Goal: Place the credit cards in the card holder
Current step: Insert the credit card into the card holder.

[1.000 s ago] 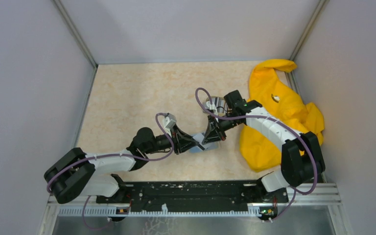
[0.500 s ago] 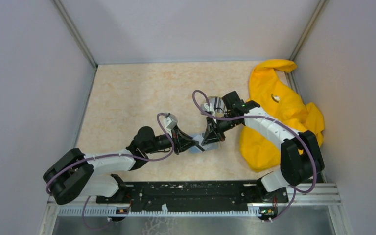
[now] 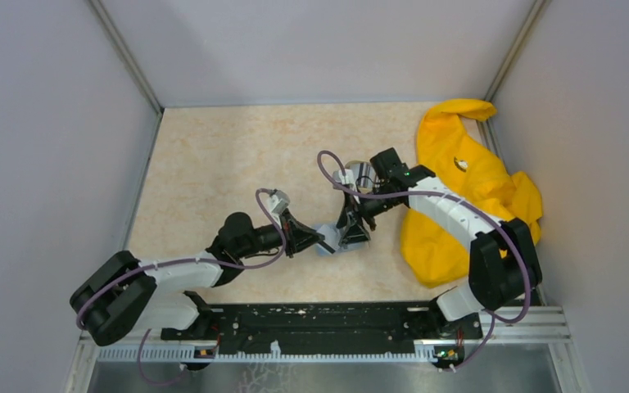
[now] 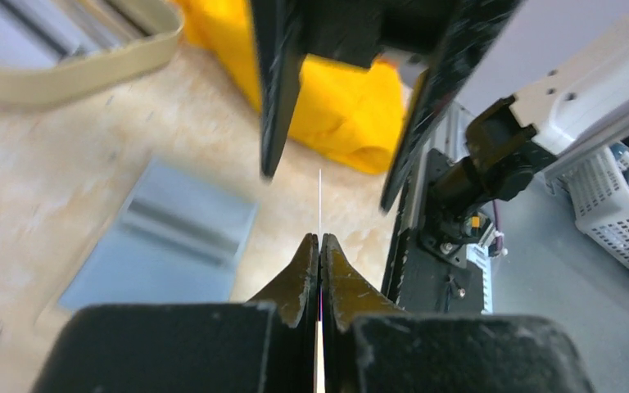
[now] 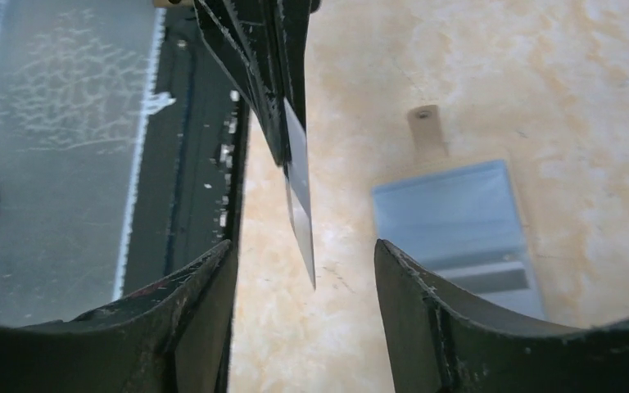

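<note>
Right wrist: card point(image 5: 299, 196) edge-on between parted fingers point(image 5: 442, 319)

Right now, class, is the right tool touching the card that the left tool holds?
Apart. The right wrist view shows the card hanging between the open fingers of the right tool, with a clear gap on each side.

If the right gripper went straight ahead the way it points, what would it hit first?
Probably the card in the left gripper, edge-on between the right gripper's open fingers, though depth is unclear. The card holder lies aside.
</note>
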Motion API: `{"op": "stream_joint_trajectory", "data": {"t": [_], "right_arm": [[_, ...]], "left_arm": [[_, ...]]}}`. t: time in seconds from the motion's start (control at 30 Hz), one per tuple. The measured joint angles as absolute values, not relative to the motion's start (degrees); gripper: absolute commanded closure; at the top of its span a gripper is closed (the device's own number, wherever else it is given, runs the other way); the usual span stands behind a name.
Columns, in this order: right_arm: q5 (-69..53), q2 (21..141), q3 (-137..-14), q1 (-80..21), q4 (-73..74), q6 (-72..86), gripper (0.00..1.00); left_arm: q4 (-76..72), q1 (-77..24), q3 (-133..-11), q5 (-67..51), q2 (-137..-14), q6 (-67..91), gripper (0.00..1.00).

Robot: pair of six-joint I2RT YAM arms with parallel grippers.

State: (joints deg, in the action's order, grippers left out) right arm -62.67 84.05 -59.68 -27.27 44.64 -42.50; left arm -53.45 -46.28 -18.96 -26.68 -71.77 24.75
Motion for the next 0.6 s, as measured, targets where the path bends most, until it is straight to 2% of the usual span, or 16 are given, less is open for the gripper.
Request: {"op": "stream_joint_trajectory", "data": {"t": [0.17,0.37,0.6], "right_arm": [[-52.1,83.3,-60.0,-26.8,39.6,-39.8,0.39],[-41.4,82.2,-56.2,-26.1,32.8,-38.8,0.60],[-34.5,84.9,-52.8,-27.4,31.0,-42.7,0.65]], "left_arm": [[-53.5,-39.6,-14.7,-28.5,-73.8,32.1,1.00],[-55.4,-32.7,-15.7,-35.6,-84.8,40.7,1.00],[-59.9,-31.0,-24.1,-44.9,-98.6,47.3,1.00]]}}
